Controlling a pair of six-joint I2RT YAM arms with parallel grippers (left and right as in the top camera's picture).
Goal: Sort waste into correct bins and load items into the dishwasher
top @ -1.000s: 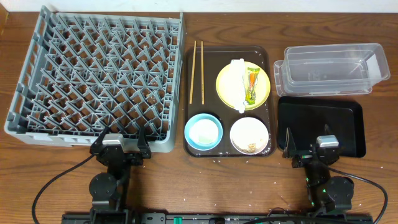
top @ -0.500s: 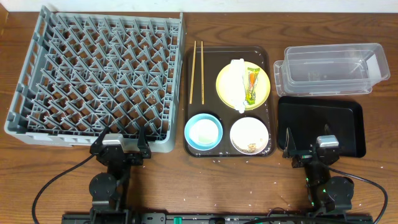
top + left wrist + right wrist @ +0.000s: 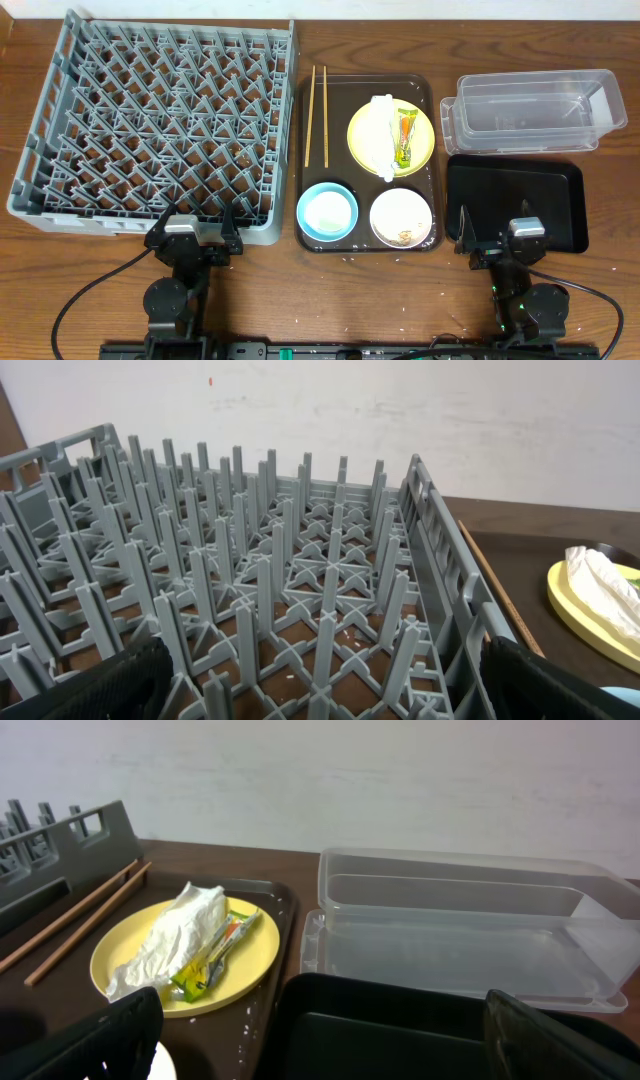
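Yellow plate (image 3: 391, 139) sits in the upper right part of the dark brown serving tray (image 3: 427, 92) at centre of the overhead frame. A crumpled white napkin (image 3: 380, 134) lies on the plate, and the orange-and-green sachet (image 3: 404, 138) lies against the napkin's right side. Two wooden chopsticks (image 3: 316, 117) lie parallel along the tray's left edge. The light blue bowl (image 3: 327, 211) is at the tray's lower left and the white bowl (image 3: 401, 217) at its lower right. A few beige crumbs (image 3: 405, 237) lie in the white bowl near its lower rim. The grey dish rack (image 3: 160, 130) fills the left of the frame, just beside the tray, with no dishes among its pegs. The clear tub (image 3: 535, 110) is at upper right, and the black tray (image 3: 515, 190) lies directly below it. The left gripper (image 3: 330, 685) is at the rack's lower edge, its black fingers (image 3: 120, 685) spread wide at the bottom corners of the left wrist view, holding nothing. The right gripper (image 3: 320, 1030) is at the black tray's lower edge, its fingers (image 3: 100, 1040) likewise wide apart and empty.
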